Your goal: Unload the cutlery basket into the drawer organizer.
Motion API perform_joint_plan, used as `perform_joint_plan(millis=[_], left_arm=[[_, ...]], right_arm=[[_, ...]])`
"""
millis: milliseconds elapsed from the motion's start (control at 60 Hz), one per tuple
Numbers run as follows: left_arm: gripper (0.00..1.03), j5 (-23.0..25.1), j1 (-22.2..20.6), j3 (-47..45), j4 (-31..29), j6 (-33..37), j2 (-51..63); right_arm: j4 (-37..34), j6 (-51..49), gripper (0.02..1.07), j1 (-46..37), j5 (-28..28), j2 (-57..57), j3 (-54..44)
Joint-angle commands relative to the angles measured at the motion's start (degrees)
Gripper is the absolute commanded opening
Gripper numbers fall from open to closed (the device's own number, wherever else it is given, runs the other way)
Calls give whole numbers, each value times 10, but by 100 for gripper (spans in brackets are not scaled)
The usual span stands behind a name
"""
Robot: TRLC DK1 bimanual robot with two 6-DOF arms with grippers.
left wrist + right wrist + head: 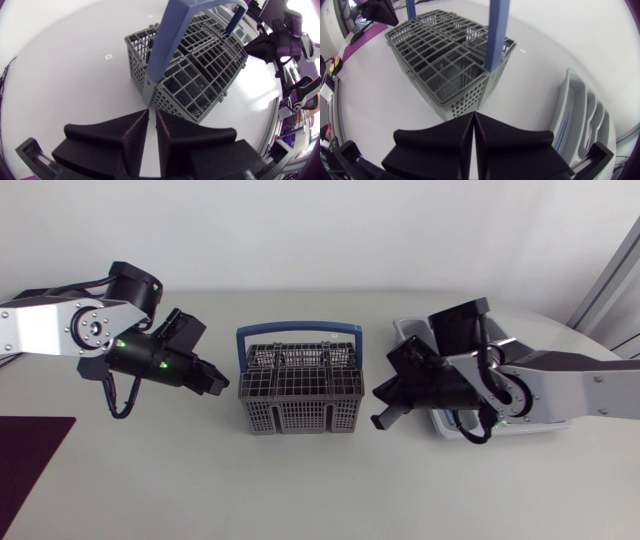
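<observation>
The grey cutlery basket [300,392] with its blue handle [300,330] stands mid-table. I cannot make out any cutlery in its compartments. My left gripper [218,380] hovers just left of the basket, fingers nearly together with nothing between them; in the left wrist view the gripper [152,114] points at a corner of the basket [195,65]. My right gripper [385,415] is shut and empty at the basket's right side. In the right wrist view it [474,117] faces the basket [445,60]. The white drawer organizer [412,330] lies under my right arm, beside the gripper [582,120].
A dark purple mat [30,470] lies at the front left corner of the table. My right arm covers most of the organizer in the head view. My left gripper [377,10] shows beyond the basket in the right wrist view.
</observation>
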Motion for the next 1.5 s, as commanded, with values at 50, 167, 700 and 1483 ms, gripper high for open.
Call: perform_joint_plan(millis=[50, 167, 700, 1483], left_arm=[[22, 7, -9, 9, 4, 7, 11], [22, 6, -10, 9, 5, 7, 11], [22, 6, -2, -7, 4, 8, -4], [99, -1, 59, -108, -16, 18, -239]], right_arm=[[7, 8, 7, 32, 10, 23, 17], [6, 14, 7, 47, 21, 23, 25], [3, 14, 7, 39, 76, 3, 3], [-79, -4, 103, -2, 129, -309, -74]])
